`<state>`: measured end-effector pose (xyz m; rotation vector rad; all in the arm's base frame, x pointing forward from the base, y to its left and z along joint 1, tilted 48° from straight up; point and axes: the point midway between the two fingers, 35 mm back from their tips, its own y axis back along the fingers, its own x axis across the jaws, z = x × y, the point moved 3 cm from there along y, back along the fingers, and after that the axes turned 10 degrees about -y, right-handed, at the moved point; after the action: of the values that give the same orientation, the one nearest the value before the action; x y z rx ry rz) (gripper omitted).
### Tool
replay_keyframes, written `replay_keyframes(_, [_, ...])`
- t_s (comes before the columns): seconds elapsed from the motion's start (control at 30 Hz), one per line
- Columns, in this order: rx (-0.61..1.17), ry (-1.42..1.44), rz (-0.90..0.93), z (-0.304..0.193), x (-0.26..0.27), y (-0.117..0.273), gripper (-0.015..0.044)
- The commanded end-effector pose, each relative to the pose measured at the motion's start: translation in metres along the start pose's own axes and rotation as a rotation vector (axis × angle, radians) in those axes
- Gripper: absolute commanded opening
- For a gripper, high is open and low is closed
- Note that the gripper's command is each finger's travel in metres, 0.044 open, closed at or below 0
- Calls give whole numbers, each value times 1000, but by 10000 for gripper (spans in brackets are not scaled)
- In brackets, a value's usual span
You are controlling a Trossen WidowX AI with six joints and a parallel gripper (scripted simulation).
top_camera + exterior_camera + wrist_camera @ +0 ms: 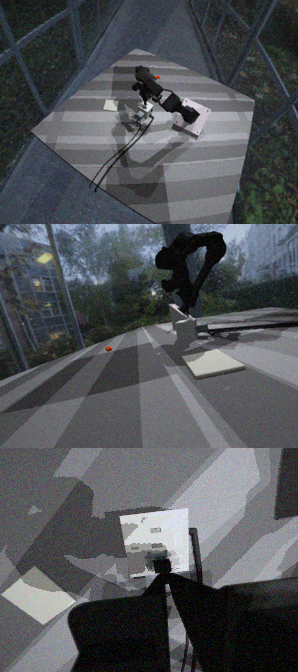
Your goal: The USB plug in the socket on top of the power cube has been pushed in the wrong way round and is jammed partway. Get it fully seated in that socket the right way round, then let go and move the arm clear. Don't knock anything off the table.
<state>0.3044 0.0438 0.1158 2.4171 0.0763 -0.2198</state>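
The power cube is a small white block standing upright, with slots showing in its top face in the wrist view. My gripper points down over the top of the cube and is shut on the USB plug. The dark plug shows just beyond the fingertips in the wrist view, over the part of the top face nearest the fingers. The fingers hide the socket, so which way round the plug is and how deep it sits cannot be told.
Black cables run from the cube's side to the table edge. A flat cream square lies beside the cube. A small orange object lies farther off. The arm's pale base plate is on the other side.
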Motion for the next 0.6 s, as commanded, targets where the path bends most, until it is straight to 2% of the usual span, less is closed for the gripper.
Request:
replay_keyframes(0.0, [8,3,0,0,0,-1,0])
replay_keyframes(0.57, [22,1,-2,0,0,-3,0])
